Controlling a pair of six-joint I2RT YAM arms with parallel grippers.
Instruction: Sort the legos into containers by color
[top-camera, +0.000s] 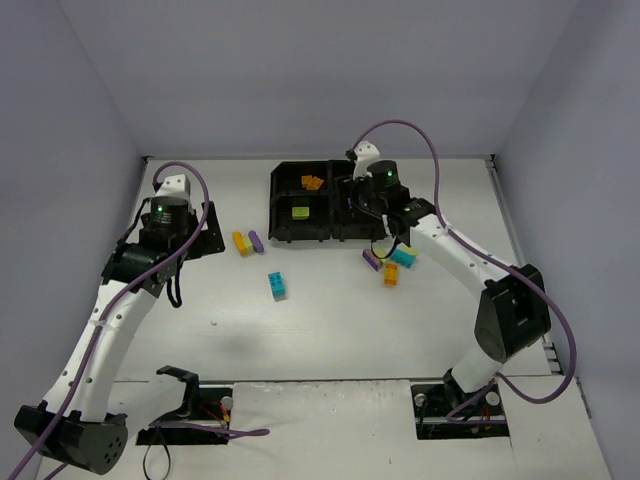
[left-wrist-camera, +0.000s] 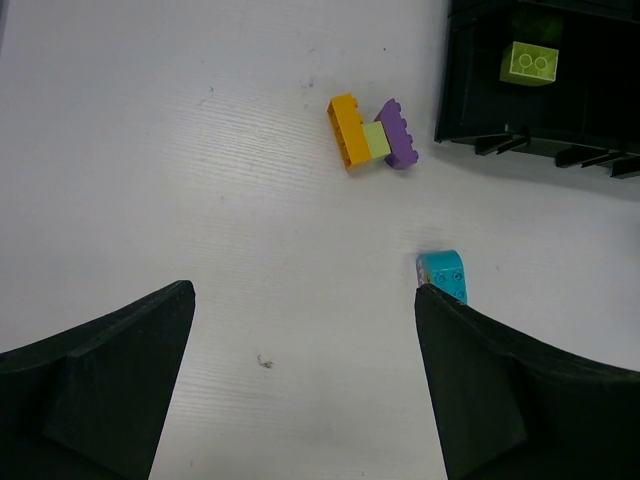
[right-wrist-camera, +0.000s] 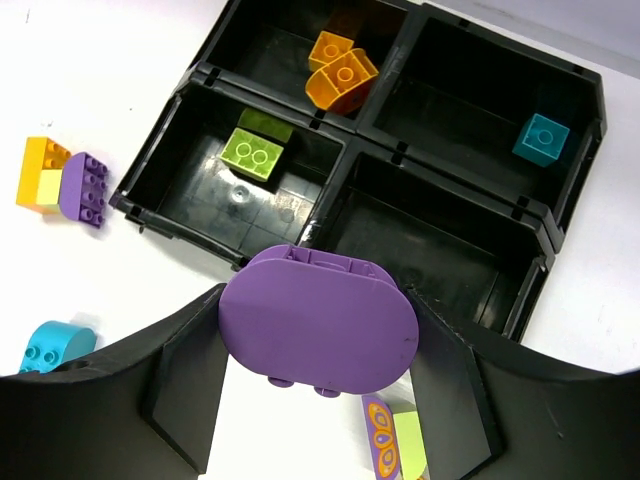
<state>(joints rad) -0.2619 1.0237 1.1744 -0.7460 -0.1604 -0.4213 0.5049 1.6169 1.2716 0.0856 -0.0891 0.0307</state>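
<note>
The right gripper (right-wrist-camera: 318, 345) is clamped on the narrow ends of a rounded purple brick (right-wrist-camera: 318, 310), above the tray's (right-wrist-camera: 335, 190) empty near-right corner compartment. The brick looks light, stiff and slick; its curved ends may swivel. The left gripper (left-wrist-camera: 305, 340) hangs with jaws apart.

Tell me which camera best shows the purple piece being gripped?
Right wrist view: the rounded purple brick sits large and central in the right pincer. From above it is hidden; the left wrist view misses it.
</note>
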